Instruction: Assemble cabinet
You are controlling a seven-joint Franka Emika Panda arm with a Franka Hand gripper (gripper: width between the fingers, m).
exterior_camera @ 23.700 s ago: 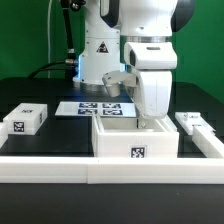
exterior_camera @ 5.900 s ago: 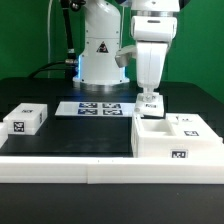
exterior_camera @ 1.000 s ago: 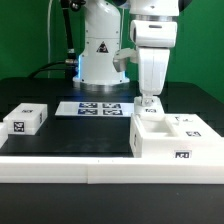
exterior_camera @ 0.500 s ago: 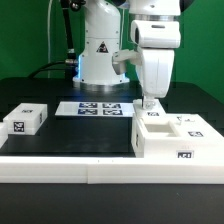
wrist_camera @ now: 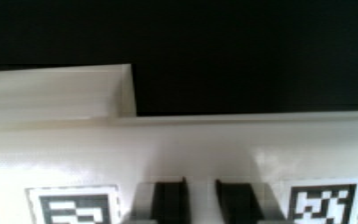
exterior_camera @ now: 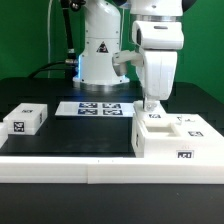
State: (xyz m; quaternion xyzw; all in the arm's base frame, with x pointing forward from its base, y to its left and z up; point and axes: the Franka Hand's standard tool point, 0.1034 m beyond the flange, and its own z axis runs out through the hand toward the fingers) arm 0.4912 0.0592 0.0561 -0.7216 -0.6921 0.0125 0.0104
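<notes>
cabinet (exterior_camera: 160, 145) is sitting at the exterior view's right, just behind the rail (exterior_camera: 70, 168), likely for bracing. gripper (exterior_camera: 150, 104) is straddling its rear wall; whether it is clamping, cannot tell.

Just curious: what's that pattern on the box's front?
A black-and-white square tag on the white box, clearest in the exterior view.

cabinet (wrist_camera: 194, 150): white, blurred, one wall stepped higher
tags (wrist_camera: 73, 205): two, black-and-white, cut by the frame edge
gripper (wrist_camera: 199, 198): dark fingers between the tags
table (wrist_camera: 247, 50): black, beyond the cabinet
</notes>
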